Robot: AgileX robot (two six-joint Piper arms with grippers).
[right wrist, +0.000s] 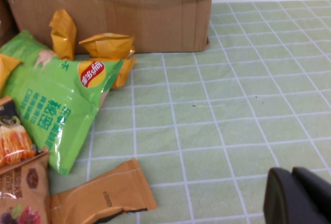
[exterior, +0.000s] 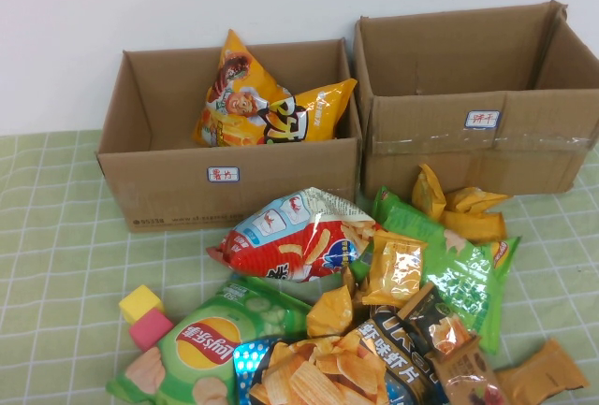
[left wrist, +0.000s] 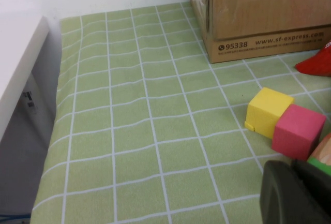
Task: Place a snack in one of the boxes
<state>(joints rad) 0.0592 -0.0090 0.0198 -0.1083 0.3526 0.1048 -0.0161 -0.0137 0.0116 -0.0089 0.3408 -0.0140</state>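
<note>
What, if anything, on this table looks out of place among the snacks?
Two foam-like cubes, the yellow cube and the pink cube, sit touching beside the snack pile: they are not packets. The left gripper hangs near them; the right gripper hangs over bare cloth. Neither holds anything.

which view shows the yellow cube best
The left wrist view: the yellow cube sits close and unobstructed, touching the pink cube, with the left gripper near. The high view shows it small at the pile's left edge. The right wrist view, with the right gripper, misses it.
</note>
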